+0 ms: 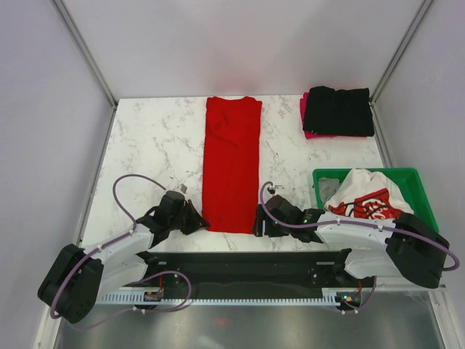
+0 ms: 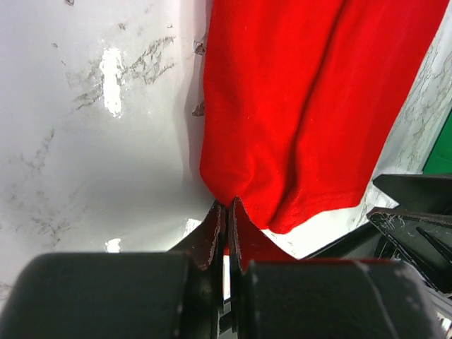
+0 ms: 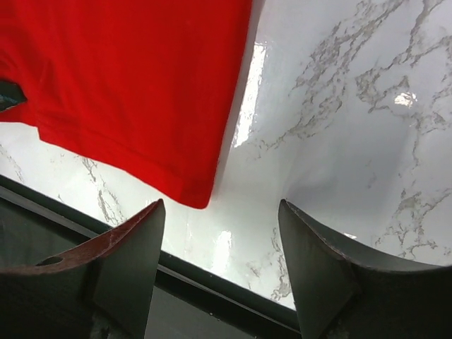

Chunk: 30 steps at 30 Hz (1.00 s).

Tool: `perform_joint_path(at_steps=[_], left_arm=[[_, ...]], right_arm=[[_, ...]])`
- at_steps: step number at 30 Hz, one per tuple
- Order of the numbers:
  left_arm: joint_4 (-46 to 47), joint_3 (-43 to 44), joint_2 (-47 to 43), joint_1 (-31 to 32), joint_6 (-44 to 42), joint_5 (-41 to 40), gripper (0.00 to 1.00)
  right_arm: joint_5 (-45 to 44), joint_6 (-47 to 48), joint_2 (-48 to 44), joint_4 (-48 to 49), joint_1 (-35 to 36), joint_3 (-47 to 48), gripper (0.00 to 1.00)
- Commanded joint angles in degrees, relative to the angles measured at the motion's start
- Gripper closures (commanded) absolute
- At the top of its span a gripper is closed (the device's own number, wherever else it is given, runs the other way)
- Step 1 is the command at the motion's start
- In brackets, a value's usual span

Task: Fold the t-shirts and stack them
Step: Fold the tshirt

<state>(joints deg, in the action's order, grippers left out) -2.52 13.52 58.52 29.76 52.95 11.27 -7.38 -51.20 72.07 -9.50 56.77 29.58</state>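
1. pinching the near left corner of the red t-shirt [image 1: 231,163], the left gripper [image 1: 195,218] has its fingers clenched together; the left wrist view shows red cloth caught between the two fingertips [image 2: 227,212].
2. the red t-shirt [image 2: 304,106] lies flat on the marble table [image 1: 152,145] as a long narrow strip, running from the far edge to near the front edge, about mid-table.
3. the right gripper [image 1: 260,220] sits low just beside the near right corner of the red strip, jaws spread wide and holding nothing.
4. in the right wrist view the red hem corner [image 3: 191,191] lies just beyond the left fingertip of that gripper [image 3: 222,203], with bare marble between the fingers; cannot tell if the finger touches the cloth.
5. a folded black t-shirt [image 1: 338,110] rests on top of a magenta t-shirt [image 1: 304,113] at the far right corner of the table; only the pink edges show.
6. a green crate [image 1: 421,190] stands at the right side, near the right arm, with a crumpled white t-shirt [image 1: 363,196] with red print inside it.
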Motion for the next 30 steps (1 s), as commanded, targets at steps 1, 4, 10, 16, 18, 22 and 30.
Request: perform_joint_path(at_steps=[1, 4, 10, 16, 18, 22, 30], left_arm=[[-2.6, -1.5, 1.3, 0.3, 0.0, -3.0, 0.98], [-2.6, -1.4, 1.5, 0.3, 0.0, -3.0, 0.98], [-2.6, -1.5, 1.3, 0.2, 0.0, -3.0, 0.98], [-3.4, -1.2, 1.0, 0.3, 0.1, -3.1, 0.98], [-4.0, -1.0, -0.5, 0.4, -0.1, -2.6, 0.98], [-10.1, -0.9, -10.5, 0.7, 0.9, -2.8, 0.98], [-21.5, 4.5, -21.5, 1.5, 1.1, -1.2, 0.98]], right_arm=[[2.5, 0.2, 1.7, 3.3, 0.1, -0.4, 0.27], [4.0, -0.7, 4.7, 7.5, 0.2, -1.1, 0.29], [3.3, -1.5, 7.3, 8.4, 0.4, -1.9, 0.48], [0.5, -2.4, 2.5, 4.8, 0.4, -3.7, 0.86], [0.4, -2.6, 1.6, 4.4, 0.3, -4.6, 0.96], [0.7, -2.9, -0.3, 2.6, 0.4, -5.0, 1.0], [1.0, -3.3, -7.8, -4.2, 0.6, -1.6, 1.0]])
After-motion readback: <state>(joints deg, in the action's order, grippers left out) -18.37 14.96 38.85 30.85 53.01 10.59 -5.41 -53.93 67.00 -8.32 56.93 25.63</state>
